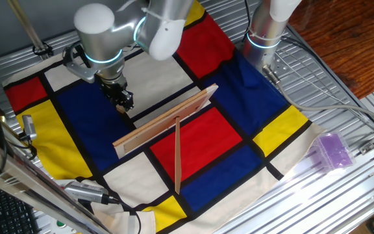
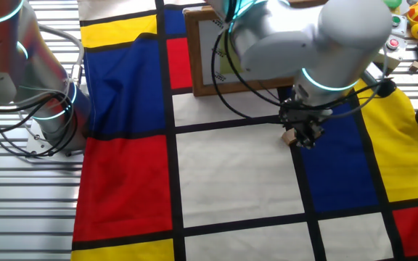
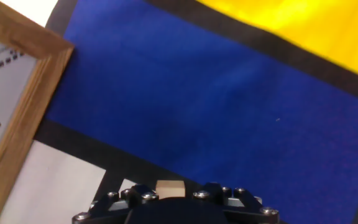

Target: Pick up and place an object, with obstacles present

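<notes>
Now the tool [image 2: 301, 135] has the tiny block [image 2: 289, 137] pinched just above the table [image 2: 231, 181], centre-right — thin grip; it could slip, or clip the plank [image 1: 167, 120] crossing over.

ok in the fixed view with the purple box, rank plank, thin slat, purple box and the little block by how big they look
1. plank, the longest and broadest
2. slat, long but very thin
3. purple box, shorter, though chunkier than the slat, so those two are close
4. block, barely visible at the gripper
</notes>
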Controlling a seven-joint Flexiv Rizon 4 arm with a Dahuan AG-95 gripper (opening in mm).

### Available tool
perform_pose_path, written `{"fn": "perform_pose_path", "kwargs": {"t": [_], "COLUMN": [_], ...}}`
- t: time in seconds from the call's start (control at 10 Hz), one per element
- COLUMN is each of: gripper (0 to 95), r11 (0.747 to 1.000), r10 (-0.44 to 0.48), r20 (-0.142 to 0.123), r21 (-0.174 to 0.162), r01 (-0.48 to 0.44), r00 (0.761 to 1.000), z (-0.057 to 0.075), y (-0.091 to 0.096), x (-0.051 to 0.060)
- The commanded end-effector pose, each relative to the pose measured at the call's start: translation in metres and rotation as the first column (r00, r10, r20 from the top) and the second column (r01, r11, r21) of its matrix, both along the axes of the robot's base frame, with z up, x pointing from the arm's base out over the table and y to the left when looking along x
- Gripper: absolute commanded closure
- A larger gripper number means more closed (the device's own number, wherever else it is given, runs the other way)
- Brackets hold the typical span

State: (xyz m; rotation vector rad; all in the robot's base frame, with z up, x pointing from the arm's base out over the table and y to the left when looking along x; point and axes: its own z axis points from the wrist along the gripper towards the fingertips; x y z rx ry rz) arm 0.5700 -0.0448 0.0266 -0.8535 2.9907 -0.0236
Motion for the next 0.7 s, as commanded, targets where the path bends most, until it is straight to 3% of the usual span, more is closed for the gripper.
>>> {"fn": "perform_pose_path", "kwargs": {"t": [0.1,0.4,0.5,0.7], "gripper": [76.0,76.0,95.0,95.0], "r11": [1.0,1.0,1.0,1.0], "r10": [-0.004,-0.004,-0.021,-0.021], "r20": [0.003,0.013,0.008,0.002], "r21": [-0.002,0.0,0.007,0.003], "r01": [0.004,0.004,0.02,0.021], "r00": [1.0,1.0,1.0,1.0], "z": [-0.001,-0.007,-0.005,0.004], "y": [0.0,0.0,0.0,0.0], "x": [0.001,0.001,0.001,0.001]}}
